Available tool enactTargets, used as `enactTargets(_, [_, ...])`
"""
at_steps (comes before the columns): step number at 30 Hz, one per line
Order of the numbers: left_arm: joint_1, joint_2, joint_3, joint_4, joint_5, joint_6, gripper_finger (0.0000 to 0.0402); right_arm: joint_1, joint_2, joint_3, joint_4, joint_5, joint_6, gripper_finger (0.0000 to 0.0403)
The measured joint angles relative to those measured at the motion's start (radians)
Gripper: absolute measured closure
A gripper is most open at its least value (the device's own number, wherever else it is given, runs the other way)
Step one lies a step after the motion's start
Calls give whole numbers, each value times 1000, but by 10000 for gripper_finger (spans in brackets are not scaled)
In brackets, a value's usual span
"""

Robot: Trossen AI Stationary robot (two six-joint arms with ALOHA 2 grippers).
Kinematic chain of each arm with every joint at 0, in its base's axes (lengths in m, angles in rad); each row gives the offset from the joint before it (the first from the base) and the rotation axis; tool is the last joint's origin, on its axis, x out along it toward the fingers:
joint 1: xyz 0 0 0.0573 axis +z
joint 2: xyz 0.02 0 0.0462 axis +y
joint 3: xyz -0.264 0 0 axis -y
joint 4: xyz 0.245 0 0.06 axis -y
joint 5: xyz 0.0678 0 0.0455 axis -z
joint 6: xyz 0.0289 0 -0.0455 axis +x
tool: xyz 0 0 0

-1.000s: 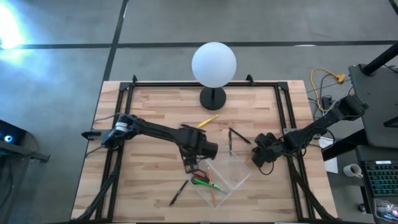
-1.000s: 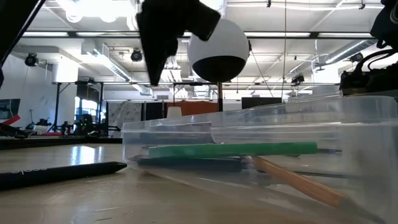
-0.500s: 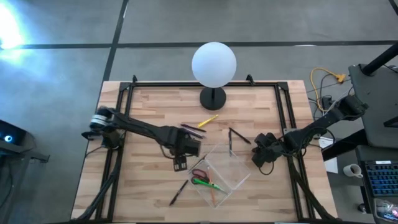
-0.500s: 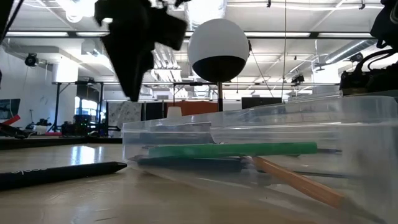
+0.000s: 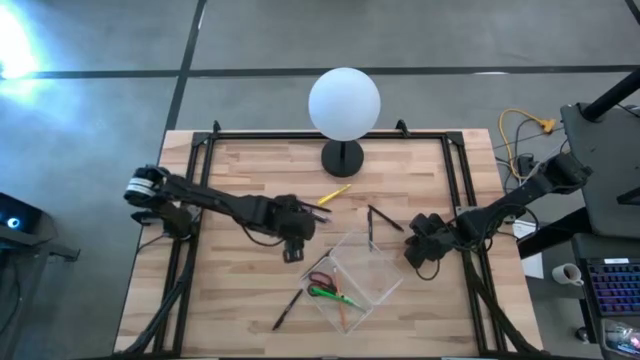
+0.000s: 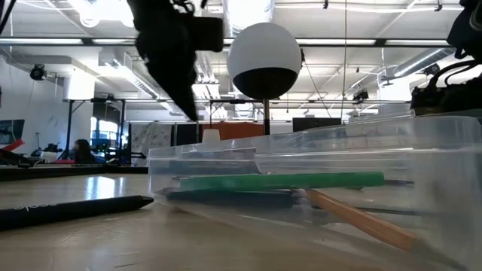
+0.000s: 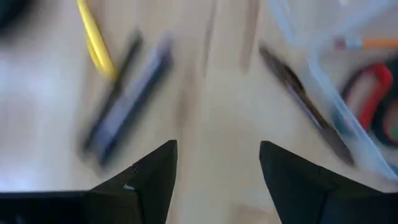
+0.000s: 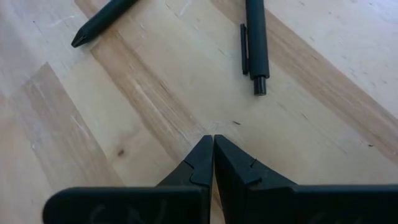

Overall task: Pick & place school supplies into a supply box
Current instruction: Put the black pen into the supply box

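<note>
The left claw [image 5: 292, 248] is seen over the wooden worktop [image 5: 240, 290], just beside the box [image 5: 355, 278] on its left, with its fingers [image 7: 146, 180] half open and nothing between them. In the left wrist view, bare wood lies between the fingers; beyond them a yellow pencil [image 7: 93, 40] and dark pens [image 7: 127, 93] are blurred, and another dark pen [image 7: 305, 106] lies along the box wall.

The box is a clear, shallow container set at an angle near the worktop's middle. Inside it the red-handled scissors [image 5: 321, 281], a green marker [image 5: 328, 294] and an orange pencil [image 5: 343, 312] are seen from above. In the low view the marker [image 6: 282, 181] lies flat inside the clear wall, with the orange pencil [image 6: 361, 220] slanting beneath it.

Outside the box, a dark pen [image 5: 287, 310] lies near the front edge, the yellow pencil [image 5: 335, 194] and the dark pens [image 5: 310, 207] lie near the lamp [image 5: 344, 105], and two more pens [image 5: 378, 222] lie behind the box.

The right claw [image 5: 421, 250] is held to the right of the box with its fingers [image 8: 214, 163] pressed together, gripping nothing; in its wrist view two dark pens [image 8: 256, 43] lie on the wood beyond it.
</note>
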Motion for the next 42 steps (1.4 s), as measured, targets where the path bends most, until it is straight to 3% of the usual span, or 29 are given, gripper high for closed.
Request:
enactTargets(2, [26,17,1,4,15,58,189,-3,0,0,0,0,0,394])
enactTargets(5, [50,23,1,-34,103,2,189,-9,0,0,0,-12,4,394])
enactTargets(11, [-57,17,42,-130,218,-429,189,-11,0,0,-3,-20,41,394])
enactTargets(19, [-310,123,165,-128,213,-896,189,-14,0,0,-6,2,37,394])
enactTargets(23, [-380,246,275,-140,191,-960,189,-19,0,-1,-8,10,37,394])
enactTargets(30, [-439,444,454,-359,160,-1157,189,-19,0,-1,-8,12,37,394])
enactTargets(35, [-468,464,431,-240,134,-1254,196,-19,0,-2,-7,12,34,394])
enactTargets(42, [-471,457,335,-210,139,-1362,249,-19,0,-2,-7,12,33,394])
